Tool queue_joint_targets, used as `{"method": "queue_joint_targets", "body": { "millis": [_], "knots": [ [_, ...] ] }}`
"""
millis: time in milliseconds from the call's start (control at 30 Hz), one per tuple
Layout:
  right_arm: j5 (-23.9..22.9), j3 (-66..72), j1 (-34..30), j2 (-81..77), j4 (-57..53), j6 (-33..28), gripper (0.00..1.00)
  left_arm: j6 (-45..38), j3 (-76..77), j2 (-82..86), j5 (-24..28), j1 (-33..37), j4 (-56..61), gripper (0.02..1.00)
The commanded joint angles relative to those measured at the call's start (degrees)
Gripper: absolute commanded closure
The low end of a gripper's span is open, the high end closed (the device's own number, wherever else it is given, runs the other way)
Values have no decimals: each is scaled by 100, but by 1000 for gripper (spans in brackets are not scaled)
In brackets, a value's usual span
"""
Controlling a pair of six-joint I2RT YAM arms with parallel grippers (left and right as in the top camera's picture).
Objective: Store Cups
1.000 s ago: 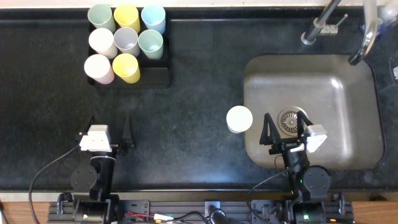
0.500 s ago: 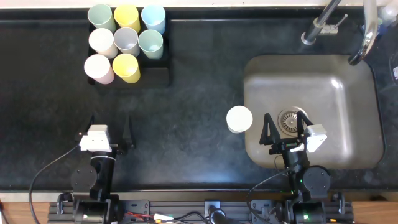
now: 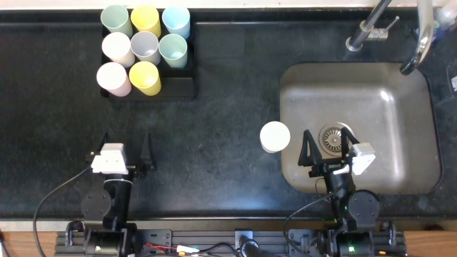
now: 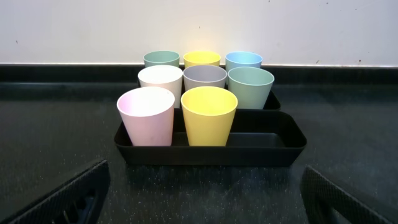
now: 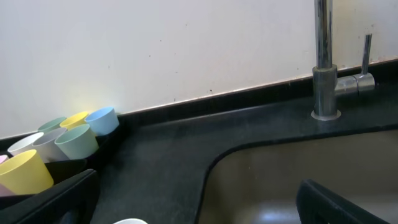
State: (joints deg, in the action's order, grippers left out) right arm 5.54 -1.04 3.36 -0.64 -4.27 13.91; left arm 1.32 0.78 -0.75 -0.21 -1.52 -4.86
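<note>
Still no shift from 1 s ago: white cup [image 3: 275,136] standing on counter [image 3: 214,143], just beside left rim of sink [image 3: 400,93], well apart from tray [image 3: 180,87] holding 8 cups [image 3: 145,77]. Low before tray, left gripper [image 3: 127,137], fingers apart, gripping nothing. At sink's near edge, beside white cup, right gripper [image 3: 325,135], fingers likewise apart.

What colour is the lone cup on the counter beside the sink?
White. The cup shows best in the top view.
</note>
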Motion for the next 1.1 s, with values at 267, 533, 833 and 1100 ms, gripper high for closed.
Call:
{"method": "queue_joint_targets", "body": {
  "millis": [267, 533, 833, 1100],
  "knots": [
    [-4, 76, -37, 39, 33, 26, 3, 44, -31, 63, 9, -48, 4, 20],
    [-2, 50, -37, 35, 22, 26, 3, 44, -31, 63, 9, -48, 4, 20],
    [22, -3512, -28, -1965, -2664, 26, 5, 44, -31, 63, 9, -48, 4, 20],
    [-90, -7643, 101, -5405, -6773, -898, 3, 44, -31, 63, 9, -48, 4, 20]
  ]
}}
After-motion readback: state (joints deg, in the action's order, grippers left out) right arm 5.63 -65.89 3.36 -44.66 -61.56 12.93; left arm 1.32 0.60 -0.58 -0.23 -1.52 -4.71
